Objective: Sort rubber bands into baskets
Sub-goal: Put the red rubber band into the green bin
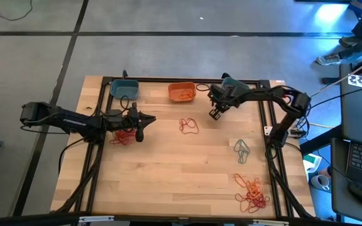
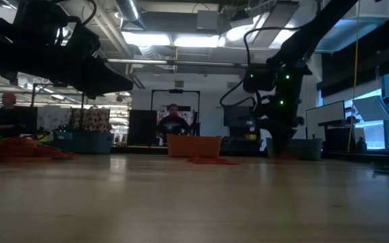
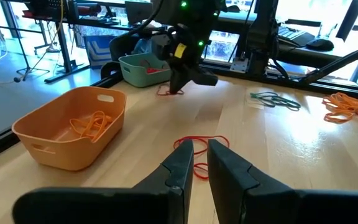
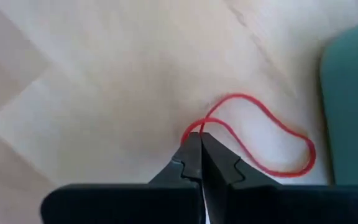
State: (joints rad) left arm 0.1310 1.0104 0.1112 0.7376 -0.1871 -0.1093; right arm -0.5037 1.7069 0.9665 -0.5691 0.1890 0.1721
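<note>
Right end effector (image 4: 200, 146): fingers pressing together, pinching a red rubber band (image 4: 263, 134) on the tabletop (image 1: 181, 169) near the far right corner, beside a teal basket (image 4: 352, 106).
Left end effector (image 3: 199, 163): fingers standing slightly apart, hovering near the left edge over red bands (image 1: 123, 136).
Orange basket (image 1: 181, 92): sitting at the far edge, holding orange bands.
Other piles: grey-teal bands (image 1: 241, 149) lying by the right edge; orange bands (image 1: 252, 193) lying at the near right corner.
</note>
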